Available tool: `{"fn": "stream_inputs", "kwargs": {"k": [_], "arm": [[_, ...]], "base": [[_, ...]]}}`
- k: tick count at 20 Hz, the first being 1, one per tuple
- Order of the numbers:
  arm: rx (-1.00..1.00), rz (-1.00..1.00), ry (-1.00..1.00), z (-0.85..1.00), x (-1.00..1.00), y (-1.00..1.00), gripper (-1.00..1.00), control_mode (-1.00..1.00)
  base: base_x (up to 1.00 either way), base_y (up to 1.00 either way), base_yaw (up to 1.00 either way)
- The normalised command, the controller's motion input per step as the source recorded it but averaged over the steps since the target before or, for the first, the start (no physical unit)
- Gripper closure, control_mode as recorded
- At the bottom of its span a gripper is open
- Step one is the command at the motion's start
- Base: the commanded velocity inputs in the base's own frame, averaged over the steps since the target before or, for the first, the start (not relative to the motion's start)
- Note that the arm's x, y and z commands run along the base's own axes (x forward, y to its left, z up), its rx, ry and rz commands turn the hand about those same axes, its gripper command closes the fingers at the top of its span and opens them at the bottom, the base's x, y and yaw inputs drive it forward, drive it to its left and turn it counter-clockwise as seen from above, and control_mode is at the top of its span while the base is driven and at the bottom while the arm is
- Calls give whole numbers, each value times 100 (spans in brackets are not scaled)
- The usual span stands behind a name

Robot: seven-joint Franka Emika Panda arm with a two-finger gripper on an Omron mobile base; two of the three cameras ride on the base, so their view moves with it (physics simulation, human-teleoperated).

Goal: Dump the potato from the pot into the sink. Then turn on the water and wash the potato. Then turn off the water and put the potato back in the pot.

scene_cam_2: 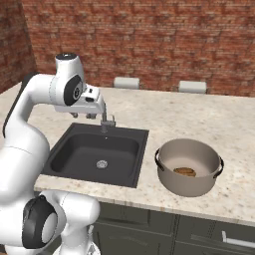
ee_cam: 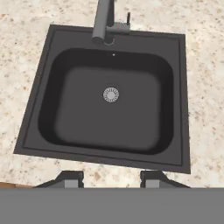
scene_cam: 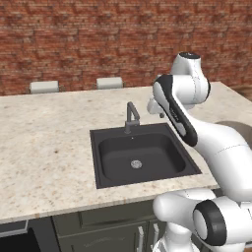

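- Red brick wall [scene_cam: 74,39] runs behind a pale speckled stone counter [scene_cam: 44,147] in the left base view. A square matte-black sink [scene_cam: 101,170] is set into the counter, with a round silver drain [scene_cam: 136,164] in its floor and a dark grey angular faucet [scene_cam: 131,116] at its back edge. Two light blocks [scene_cam: 44,86] sit at the far edge of the counter by the wall. Dark green cabinet fronts [scene_cam: 98,231] show below the counter. The white arm [scene_cam: 197,128] bends over the right side of the sink.
- From the right base view, the pot [scene_cam_2: 199,187] stands on the counter just to the right of the sink, upright, wide and grey, with dark handles at its sides. The potato [scene_cam_2: 185,172], a small oval orange-brown lump, lies on the pot's floor. The gripper [scene_cam_2: 82,115] hangs above the sink's back left corner, beside the faucet, touching neither. It holds nothing; from here I cannot tell how far the jaws are parted.
- From the hand view, looking straight down into the sink, the basin is dry, with the drain near its middle and the faucet's spout reaching in from the top edge. The two dark fingertips [ee_cam: 70,178] stand well apart over the counter's near strip, so the jaws are open with nothing between them.
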Motion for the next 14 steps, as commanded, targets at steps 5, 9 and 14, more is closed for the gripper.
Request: {"fn": "stream_inputs", "kwargs": {"k": [5,9,14], "arm": [[2,-8,-2,0,-8,-18,-100,-100],[5,-23,0,0,-17,-39,-100,-100],[6,-31,2,-1,-21,-51,-100,-100]], "base": [[0,0,0],[0,0,0],[0,0,0]]}}
